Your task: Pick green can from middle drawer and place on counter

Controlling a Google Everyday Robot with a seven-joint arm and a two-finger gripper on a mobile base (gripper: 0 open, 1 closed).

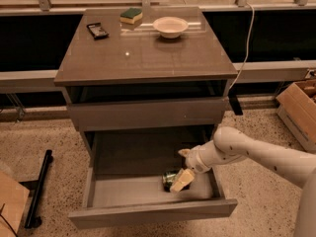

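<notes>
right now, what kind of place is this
Probably a lab or office test area: a drawer cabinet, speckled floor, cardboard box. The gripper is inside the middle drawer at the green can.

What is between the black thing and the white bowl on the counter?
The green-and-yellow sponge, set slightly farther back, seen in the camera view. The gripper is down in the middle drawer, beside the green can.
</notes>
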